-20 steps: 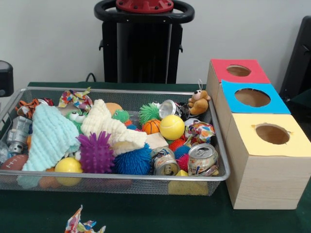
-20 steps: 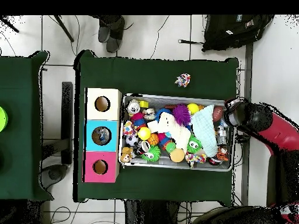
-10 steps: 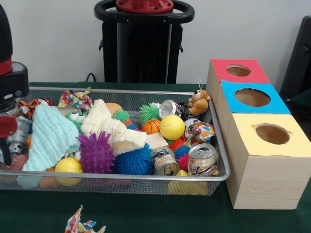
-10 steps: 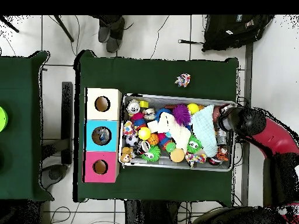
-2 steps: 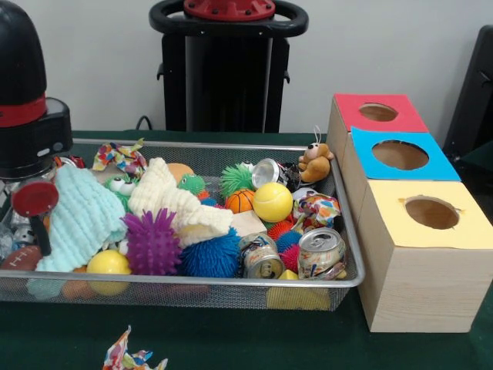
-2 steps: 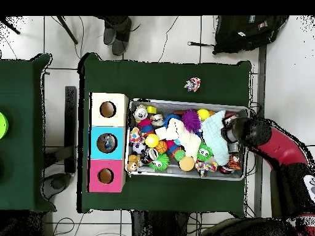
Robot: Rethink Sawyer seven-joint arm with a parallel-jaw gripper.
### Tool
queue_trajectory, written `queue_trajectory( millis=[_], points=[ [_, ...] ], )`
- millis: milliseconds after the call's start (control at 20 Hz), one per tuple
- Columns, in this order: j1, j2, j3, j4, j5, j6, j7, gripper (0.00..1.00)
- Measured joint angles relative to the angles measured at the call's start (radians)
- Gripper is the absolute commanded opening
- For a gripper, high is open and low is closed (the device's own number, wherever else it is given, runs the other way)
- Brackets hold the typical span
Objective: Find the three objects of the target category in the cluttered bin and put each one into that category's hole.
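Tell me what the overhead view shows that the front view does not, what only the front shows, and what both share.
Only the overhead view shows a bag on the floor and someone's shoes. Only the front view shows the wooden sides of the box and the open tops of two cans. Both show the wire bin of toys, the three coloured holes, and a loose patterned toy on the green table outside the bin.

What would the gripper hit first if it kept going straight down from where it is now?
Probably the clutter at that end of the wire bin: the gripper hangs over the edge of the light blue cloth, with a small football just below. Depth is unclear, so either could come first.
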Motion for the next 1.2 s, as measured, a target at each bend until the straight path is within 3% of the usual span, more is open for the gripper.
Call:
queue_trajectory(
  millis=[600, 1200],
  points=[
    [0.011, 0.002, -0.003, 0.002, 0.000, 0.001, 0.000, 1.00],
    [0.012, 0.024, -0.019, -0.074, 0.000, 0.012, 0.000, 1.00]
  ],
)
